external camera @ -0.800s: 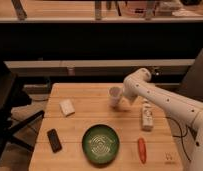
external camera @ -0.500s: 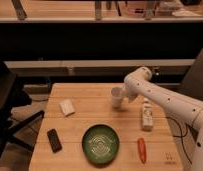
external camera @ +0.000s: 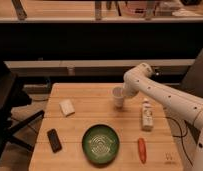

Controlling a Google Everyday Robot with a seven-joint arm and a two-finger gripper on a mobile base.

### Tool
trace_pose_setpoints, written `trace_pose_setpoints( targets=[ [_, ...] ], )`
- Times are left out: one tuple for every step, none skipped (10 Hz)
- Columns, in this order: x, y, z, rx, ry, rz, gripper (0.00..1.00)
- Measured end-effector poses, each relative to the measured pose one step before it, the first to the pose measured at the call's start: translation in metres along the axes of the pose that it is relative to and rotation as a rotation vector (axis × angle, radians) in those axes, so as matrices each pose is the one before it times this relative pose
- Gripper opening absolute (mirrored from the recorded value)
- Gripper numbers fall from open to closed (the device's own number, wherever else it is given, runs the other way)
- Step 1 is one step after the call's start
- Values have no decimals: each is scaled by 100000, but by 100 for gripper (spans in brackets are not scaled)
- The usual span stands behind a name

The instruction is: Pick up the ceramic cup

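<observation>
Camera view: one wooden counter [external camera: 95,95], six loose things on it, one white robot arm [external camera: 165,97] reaching in from the right.
Count, left to right: one black slab [external camera: 54,140], like a handset; one white pad [external camera: 67,107]; one green plate [external camera: 101,144]; one ceramic cup [external camera: 118,98]; one orange carrot [external camera: 141,150]; one white bottle [external camera: 146,115], lying flat.
Edges: black slab near the front left corner; green plate and orange carrot close to the front edge; white bottle toward the right edge.
Open room: bare wood across the back left of the counter, and a clear strip between white pad and ceramic cup.
Ceramic cup: upright, mouth up, right of centre toward the back of the counter, well apart from the green plate.
Pincer [external camera: 124,94]: at the cup's right side, touching or just beside it; it is all but shut; whether it is gripping cannot be told.
</observation>
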Motion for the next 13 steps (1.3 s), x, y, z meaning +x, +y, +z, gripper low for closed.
trace_pose_setpoints(
  targets=[
    [243,-41,-911,54,10,-109,0],
    [276,-41,-812,14,239,-233,0],
    [72,-38,-314,78,-17,-145,0],
    [24,26,-83,-47,23,-259,0],
    [66,78,-85,-89,149,-423,0],
    [276,162,-512,-147,350,-90,0],
    [177,133,-449,-104,-89,114,0],
    [53,34,-155,7,-61,74,0],
    [193,2,-548,50,109,-230,0],
    [12,84,-18,16,-57,20,0],
    [250,69,-338,44,365,35,0],
    [290,82,-524,-112,273,87,0],
    [90,71,-266,-19,-20,115,0]
  ],
)
